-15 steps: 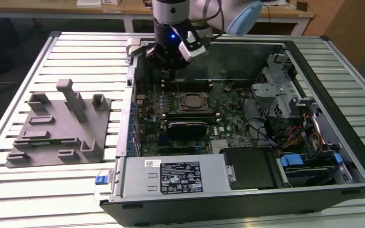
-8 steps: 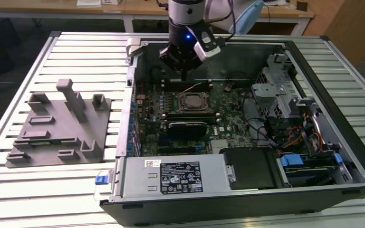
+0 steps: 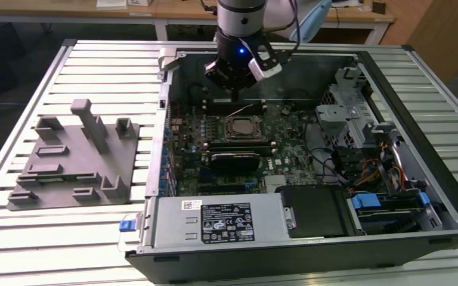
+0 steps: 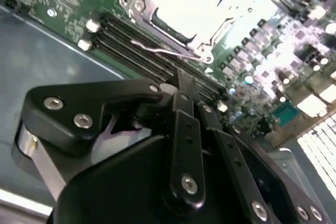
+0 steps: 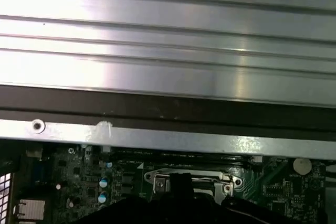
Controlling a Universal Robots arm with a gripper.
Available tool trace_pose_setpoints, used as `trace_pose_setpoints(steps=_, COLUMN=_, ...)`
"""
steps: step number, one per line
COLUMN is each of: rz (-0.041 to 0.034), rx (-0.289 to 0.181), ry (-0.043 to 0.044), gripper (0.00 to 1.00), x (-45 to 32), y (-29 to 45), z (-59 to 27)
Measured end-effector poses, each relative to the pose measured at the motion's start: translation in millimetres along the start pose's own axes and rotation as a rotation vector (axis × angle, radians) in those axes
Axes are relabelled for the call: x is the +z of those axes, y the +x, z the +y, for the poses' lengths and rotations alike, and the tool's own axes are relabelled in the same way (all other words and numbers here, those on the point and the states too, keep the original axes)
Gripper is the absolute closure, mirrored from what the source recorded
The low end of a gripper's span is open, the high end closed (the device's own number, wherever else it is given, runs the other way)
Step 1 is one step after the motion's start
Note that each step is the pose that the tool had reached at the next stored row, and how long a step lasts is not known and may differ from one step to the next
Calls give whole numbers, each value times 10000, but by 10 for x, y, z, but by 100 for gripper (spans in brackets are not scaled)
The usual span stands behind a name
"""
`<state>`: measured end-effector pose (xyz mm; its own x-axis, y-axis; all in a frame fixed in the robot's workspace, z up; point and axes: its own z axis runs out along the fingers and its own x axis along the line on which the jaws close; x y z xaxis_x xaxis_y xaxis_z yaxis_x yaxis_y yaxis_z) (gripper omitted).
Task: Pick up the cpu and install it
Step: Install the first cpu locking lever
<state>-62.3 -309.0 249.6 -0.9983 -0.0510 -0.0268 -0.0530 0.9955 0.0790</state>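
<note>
While above socket — gripper [image 3: 236, 95] closed, empty

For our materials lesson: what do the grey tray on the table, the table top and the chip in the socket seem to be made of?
Grey tray: probably plastic, matte, uniform grey, with moulded upright posts.
Table top: metal, likely aluminium; ribbed silvery slats with a soft sheen.
Cpu: apparently a metal lid, pale and strongly reflective in the second wrist view, sitting in its socket frame. The gripper hangs above it.

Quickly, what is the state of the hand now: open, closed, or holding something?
Hand: above the cpu in its socket, holding nothing visible; closed.
</note>
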Motion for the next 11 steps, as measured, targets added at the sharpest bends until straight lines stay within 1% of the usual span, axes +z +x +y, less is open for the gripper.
trace_pose_setpoints(steps=1, rz=2, rx=0, ry=4, gripper=89, x=8, y=-10, z=-1)
trace_pose_setpoints(steps=3, rz=5, rx=0, ry=40, gripper=89, x=27, y=-47, z=-4)
trace_pose_setpoints(steps=6, rz=7, rx=-28, ry=84, gripper=89, x=82, y=-101, z=-11)
trace_pose_setpoints(steps=11, rz=17, rx=-125, ry=89, gripper=89, x=171, y=-161, z=-20)
